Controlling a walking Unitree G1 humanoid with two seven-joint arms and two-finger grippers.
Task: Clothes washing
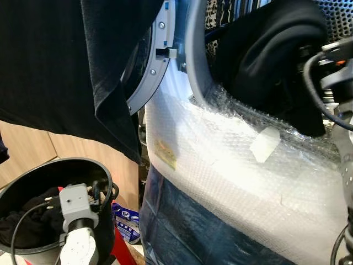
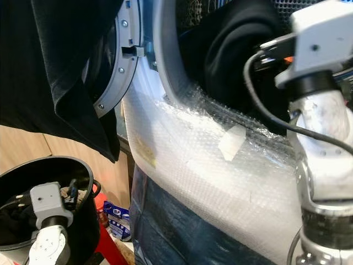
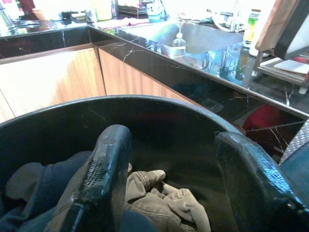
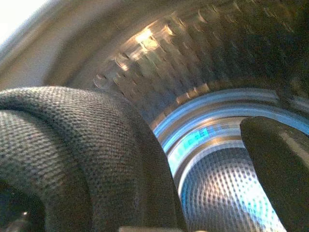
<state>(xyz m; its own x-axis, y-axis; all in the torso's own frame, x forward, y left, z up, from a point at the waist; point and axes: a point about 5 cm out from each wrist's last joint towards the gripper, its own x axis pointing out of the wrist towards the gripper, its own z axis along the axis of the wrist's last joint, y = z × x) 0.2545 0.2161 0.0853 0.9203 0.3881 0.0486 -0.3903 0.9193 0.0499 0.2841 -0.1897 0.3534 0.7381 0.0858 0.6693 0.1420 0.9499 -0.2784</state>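
**A:** So where's the laundry relative to each gripper here?

**B:** Two lots can be made out. A dark garment (image 2: 242, 44) is bunched at the mouth of the washing machine drum (image 4: 227, 193), right against the right gripper (image 4: 203, 159). In the right wrist view, knit fabric is draped over one finger (image 4: 72, 145) while the other finger stands clear of it, so the fingers are apart with cloth lying across one, not pinched. The perforated drum wall lies straight ahead along the fingers.

**A:** And the left one?

**B:** The left gripper (image 3: 174, 179) is held over the black bucket (image 3: 145, 104), fingers spread wide, nothing between them. A beige garment (image 3: 164, 198) and a bluish one (image 3: 43, 183) lie directly below and ahead of the fingertips, inside the bucket. The beige one is crumpled, so no long axis can really be called.

**A:** What does the next move turn on, then?

**B:** Probably depth. The dark garment is judged to be only half in, hanging at the drum's lip above the bubble wrap (image 1: 231, 165), so it needs pushing further inward by the right arm, which is nearer. The rest is within reach of the left, straight down.

**A:** That big black thing up top?

**B:** A black cloth (image 1: 60, 61) hangs in front of the open door (image 1: 149, 83). What it's hung from can't be told.
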